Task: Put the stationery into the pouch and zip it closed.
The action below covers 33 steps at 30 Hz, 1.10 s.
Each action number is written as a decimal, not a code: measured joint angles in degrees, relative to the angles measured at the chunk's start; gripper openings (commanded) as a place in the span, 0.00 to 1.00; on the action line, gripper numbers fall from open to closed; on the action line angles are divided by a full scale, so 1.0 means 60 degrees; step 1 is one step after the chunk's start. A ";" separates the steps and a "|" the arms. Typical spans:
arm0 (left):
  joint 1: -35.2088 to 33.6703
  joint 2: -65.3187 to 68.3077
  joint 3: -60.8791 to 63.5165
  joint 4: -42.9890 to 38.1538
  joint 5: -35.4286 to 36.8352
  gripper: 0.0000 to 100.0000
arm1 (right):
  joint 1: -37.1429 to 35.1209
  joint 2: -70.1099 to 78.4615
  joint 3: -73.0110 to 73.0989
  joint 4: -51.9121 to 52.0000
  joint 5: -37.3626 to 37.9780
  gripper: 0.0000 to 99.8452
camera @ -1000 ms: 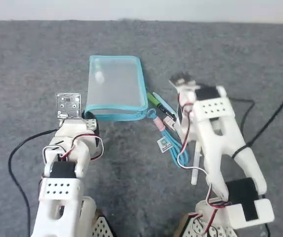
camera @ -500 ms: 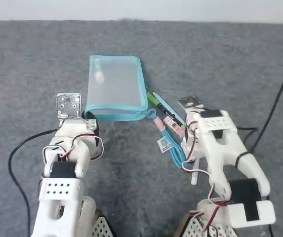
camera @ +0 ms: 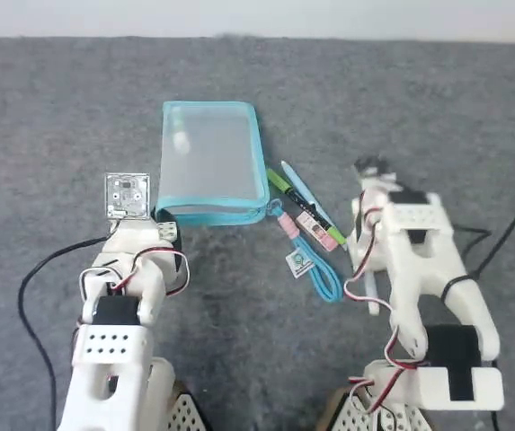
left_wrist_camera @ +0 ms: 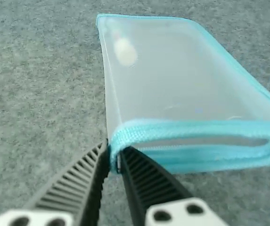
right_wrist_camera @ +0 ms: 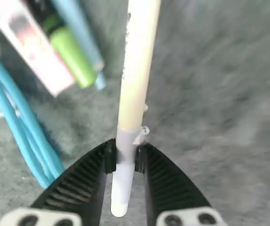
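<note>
L gripper (left_wrist_camera: 113, 162): jaws nearly shut, pinching the near corner of your 1 teal-edged pouch (camera: 212, 162), which lies flat on the grey mat (camera: 59, 90). Just right of it: 1 green marker (camera: 278, 180), 1 lt-blue pen (camera: 297, 187), 1 pink bar (camera: 318, 231), 1 blue cord (camera: 324, 278) w/ tag (camera: 300, 263). R gripper (right_wrist_camera: 125, 157): clamped on 1 white pen (right_wrist_camera: 137, 70). Vs 1 s ago: R arm has swung right, off the pile, and the white pen shifted w/ it. Pouch and L arm approx. same.

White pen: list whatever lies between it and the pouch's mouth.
The white pen, shut in the right gripper, has the blue cord, pink bar, green marker and blue pen lying on the mat between it and the pouch. The left gripper pinches the pouch's corner.
</note>
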<state>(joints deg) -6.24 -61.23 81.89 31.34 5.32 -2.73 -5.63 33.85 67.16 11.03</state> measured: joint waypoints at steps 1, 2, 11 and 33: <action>0.0000 0.0000 0.0000 0.0000 0.0000 0.01 | 0.0088 0.0000 -0.0410 0.0161 0.0000 0.02; 0.0000 0.0000 0.0000 0.0000 0.0000 0.01 | 0.0161 0.0000 -0.0777 0.0249 0.0000 0.02; 0.0000 0.0000 0.0000 0.0000 0.0000 0.01 | 0.0220 0.1538 -0.2637 0.0469 0.0015 0.21; 0.0000 -0.0015 0.0000 0.0000 0.0000 0.01 | 0.0234 0.2374 -0.1333 -0.0278 0.0029 0.14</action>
<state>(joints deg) -6.24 -61.32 81.89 31.34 5.32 -1.32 8.62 25.85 65.49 11.21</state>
